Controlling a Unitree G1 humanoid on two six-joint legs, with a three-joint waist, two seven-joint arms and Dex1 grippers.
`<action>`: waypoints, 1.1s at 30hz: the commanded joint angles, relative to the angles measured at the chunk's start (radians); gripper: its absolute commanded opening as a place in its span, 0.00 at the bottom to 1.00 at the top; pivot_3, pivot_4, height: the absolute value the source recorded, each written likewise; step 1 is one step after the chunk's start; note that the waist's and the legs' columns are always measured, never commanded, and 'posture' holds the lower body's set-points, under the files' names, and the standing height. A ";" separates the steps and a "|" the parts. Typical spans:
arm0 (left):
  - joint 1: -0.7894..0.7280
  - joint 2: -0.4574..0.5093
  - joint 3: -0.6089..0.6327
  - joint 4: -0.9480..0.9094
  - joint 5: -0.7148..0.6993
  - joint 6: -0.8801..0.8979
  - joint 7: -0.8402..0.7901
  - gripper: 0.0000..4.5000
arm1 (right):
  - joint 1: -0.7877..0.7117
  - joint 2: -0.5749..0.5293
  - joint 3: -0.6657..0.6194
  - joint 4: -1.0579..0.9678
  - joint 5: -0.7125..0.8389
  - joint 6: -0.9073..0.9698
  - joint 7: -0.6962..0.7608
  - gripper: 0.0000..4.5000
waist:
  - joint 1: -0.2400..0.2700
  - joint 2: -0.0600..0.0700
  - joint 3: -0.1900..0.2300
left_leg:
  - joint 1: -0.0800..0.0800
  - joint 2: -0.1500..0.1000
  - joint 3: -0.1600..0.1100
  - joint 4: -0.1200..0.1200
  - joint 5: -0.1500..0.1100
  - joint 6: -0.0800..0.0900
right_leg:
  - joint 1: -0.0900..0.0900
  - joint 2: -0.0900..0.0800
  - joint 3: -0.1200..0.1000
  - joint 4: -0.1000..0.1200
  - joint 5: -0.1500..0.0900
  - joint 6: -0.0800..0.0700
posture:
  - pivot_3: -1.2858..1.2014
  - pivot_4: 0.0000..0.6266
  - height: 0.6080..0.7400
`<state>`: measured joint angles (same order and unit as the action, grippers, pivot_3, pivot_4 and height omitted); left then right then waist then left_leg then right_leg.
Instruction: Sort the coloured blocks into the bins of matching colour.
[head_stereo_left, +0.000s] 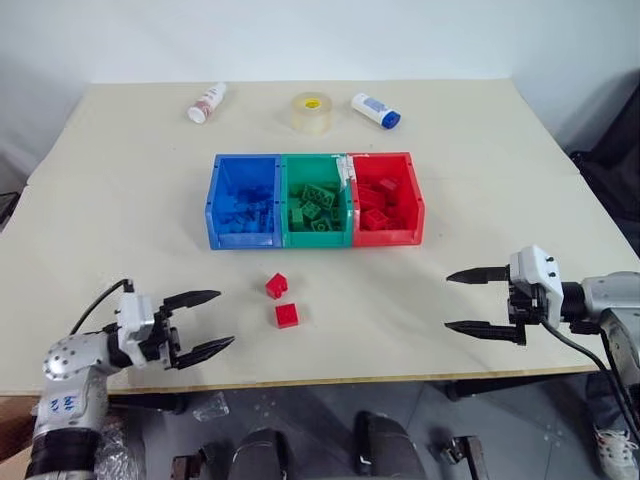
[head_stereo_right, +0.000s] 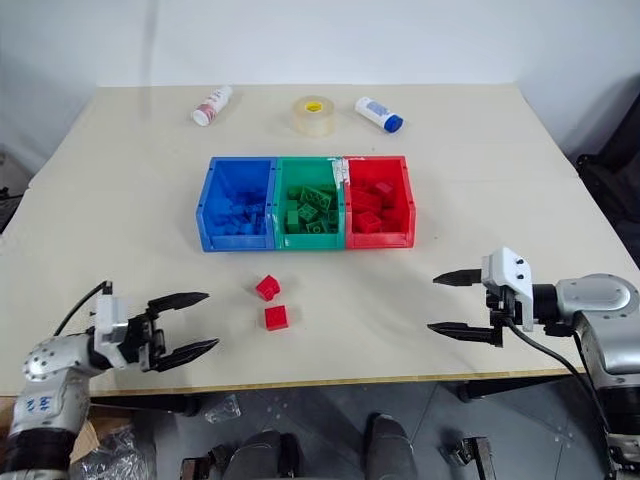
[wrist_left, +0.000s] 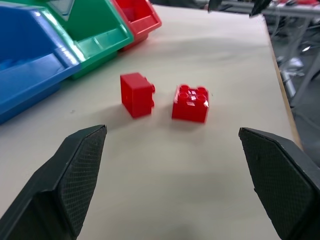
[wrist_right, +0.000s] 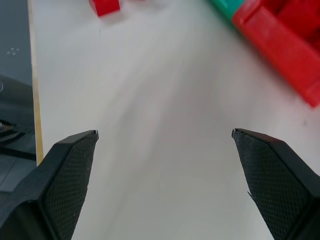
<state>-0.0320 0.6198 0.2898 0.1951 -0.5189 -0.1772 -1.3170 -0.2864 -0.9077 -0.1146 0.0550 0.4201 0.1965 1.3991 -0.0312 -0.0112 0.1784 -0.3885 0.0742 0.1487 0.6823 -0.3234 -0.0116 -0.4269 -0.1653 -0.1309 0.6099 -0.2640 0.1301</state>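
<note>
Mostly sorted, judging by the layout. On the desk (head_stereo_left: 120, 200), well ahead of both grippers and roughly midway between them: the three joined bins. Blue bin (head_stereo_left: 243, 200) nearer the left gripper's side, green bin (head_stereo_left: 316, 200) in the middle, red bin (head_stereo_left: 384, 197) nearer the right gripper's side. Each loaded with blocks of its own colour, as far as can be made out; no stray colour spotted in any bin.

Left to do: two red blocks loose on the desk, in front of the bins. Studded block (head_stereo_left: 287, 315) closest to the left gripper (head_stereo_left: 207, 321), just beyond its jaws and slightly toward the right arm's side. Tipped block (head_stereo_left: 276, 285) right behind it, near but not touching, lying on its side with studs facing sideways. Both bound for the red bin. Nothing blue or green seen loose.

Left gripper: jaws wide, nothing held, aimed at the two blocks. Right gripper (head_stereo_left: 476, 300): jaws wide too, nothing held, pointing across the desk, well apart from the blocks and short of the red bin.

Hard to make out: exact count and shapes of blocks inside the bins, especially blue on blue. Bin floors partly hidden by the near walls. Far beyond the bins, two white bottles and a tape roll (head_stereo_left: 311, 112), no part of the sorting.
</note>
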 joint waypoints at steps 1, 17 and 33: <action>0.084 0.034 0.081 -0.094 -0.038 0.008 0.029 1.00 | -0.048 0.009 0.002 0.008 0.017 -0.004 0.010 1.00 | 0.001 0.000 0.000 | 0.000 0.000 0.000 0.000 0.000 0.000 | 0.000 0.000 0.000 -0.001 0.000 0.000 | 0.52 0.24 1.00; 0.191 0.011 0.046 -0.285 -0.040 0.059 0.097 1.00 | -0.204 0.145 0.138 -0.005 0.006 0.035 -0.011 1.00 | 0.003 0.001 0.000 | 0.000 0.002 0.000 0.000 -0.001 -0.001 | -0.001 0.001 -0.001 0.003 -0.001 -0.002 | 0.52 0.24 1.00; 0.037 -0.064 -0.292 -0.398 0.218 0.202 0.360 1.00 | -0.141 0.145 0.105 -0.066 0.009 0.042 -0.082 1.00 | 0.006 0.001 0.000 | 0.000 0.001 0.000 0.001 -0.001 -0.001 | 0.000 0.001 -0.001 0.003 -0.001 -0.002 | 0.52 0.24 1.00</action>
<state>0.0150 0.5597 0.0070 -0.2136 -0.3292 0.0235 -0.9899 -0.4322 -0.7459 0.0247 0.0231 0.4170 0.2413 1.3255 -0.0251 -0.0105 0.1784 -0.3887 0.0756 0.1490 0.6832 -0.3243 -0.0126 -0.4273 -0.1642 -0.1319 0.6130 -0.2647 0.1281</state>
